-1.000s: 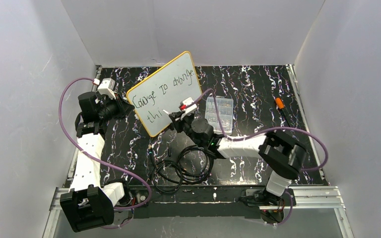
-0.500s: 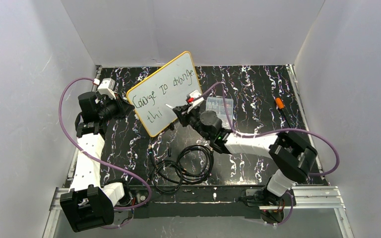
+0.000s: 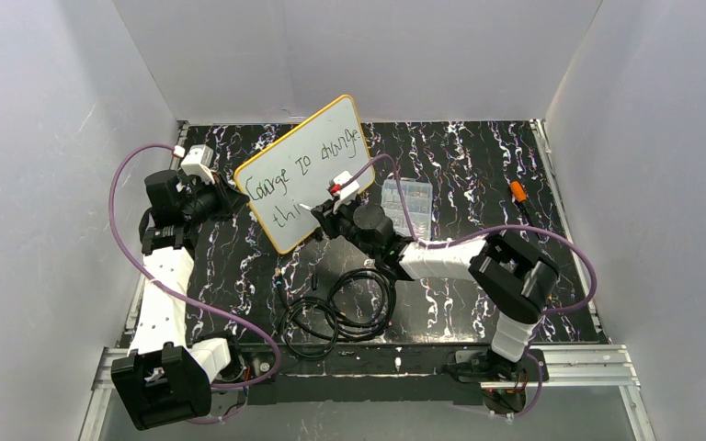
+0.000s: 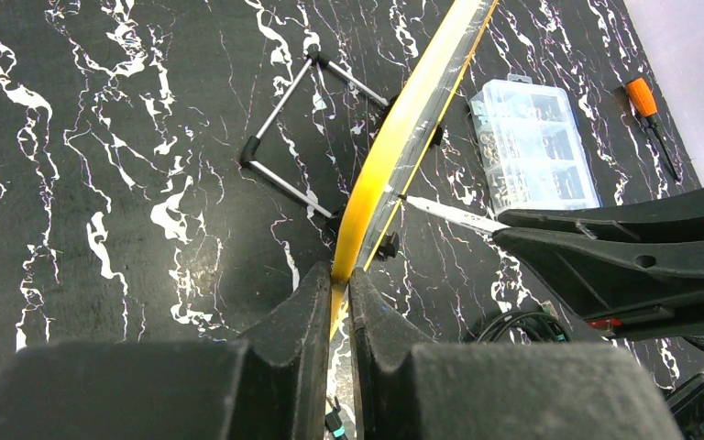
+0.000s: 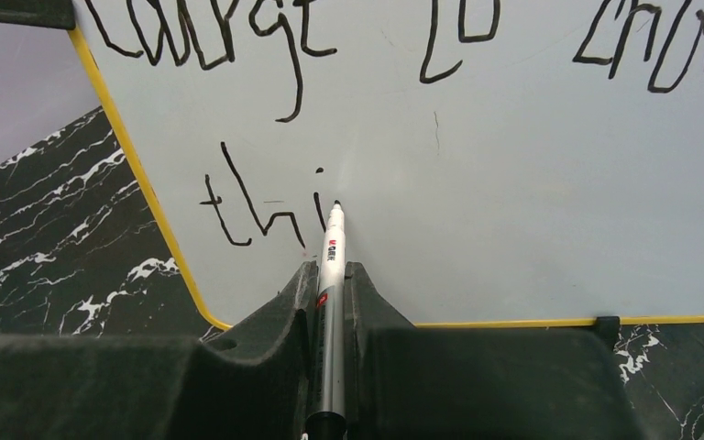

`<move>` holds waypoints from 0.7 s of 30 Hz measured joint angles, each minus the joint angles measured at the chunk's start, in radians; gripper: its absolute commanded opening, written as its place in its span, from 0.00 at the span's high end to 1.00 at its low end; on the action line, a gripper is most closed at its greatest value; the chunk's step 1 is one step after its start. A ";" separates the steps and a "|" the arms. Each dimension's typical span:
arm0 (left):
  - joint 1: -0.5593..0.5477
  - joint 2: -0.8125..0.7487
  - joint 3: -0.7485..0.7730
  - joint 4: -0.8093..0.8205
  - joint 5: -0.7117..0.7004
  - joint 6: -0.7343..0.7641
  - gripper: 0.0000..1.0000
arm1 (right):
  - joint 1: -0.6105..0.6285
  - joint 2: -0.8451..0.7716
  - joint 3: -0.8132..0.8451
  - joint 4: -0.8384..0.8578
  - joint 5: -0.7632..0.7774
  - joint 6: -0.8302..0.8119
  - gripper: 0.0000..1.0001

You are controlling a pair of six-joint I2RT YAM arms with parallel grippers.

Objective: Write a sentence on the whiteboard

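Where the clear parts box (image 3: pixel 407 200) lies on the black marbled worktop (image 3: pixel 478 147), just right of the whiteboard (image 3: pixel 322 152), its compartments hold small pieces too fine to name. The whiteboard stands tilted up at the worktop's left-middle. The left tool (image 4: pixel 337 280) pinches its yellow rim, and the right tool (image 5: pixel 330 275) pinches a marker (image 5: pixel 332 243). The marker tip sits on the board just right of "thi", the second line of the sentence (image 5: pixel 266 206). Only the left wrist view shows the board edge-on, with a wire stand (image 4: pixel 284 137) behind it. The top view shows the coiled black cables (image 3: pixel 335 312) at the near edge.
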 measured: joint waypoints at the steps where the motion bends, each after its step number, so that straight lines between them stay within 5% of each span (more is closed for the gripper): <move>1: 0.000 0.000 0.000 0.000 0.000 0.000 1.00 | 0.000 0.007 0.004 0.002 0.000 0.000 0.99; 21: 0.000 0.003 0.000 0.005 -0.004 0.000 1.00 | 0.000 0.029 -0.021 0.020 0.008 0.037 0.99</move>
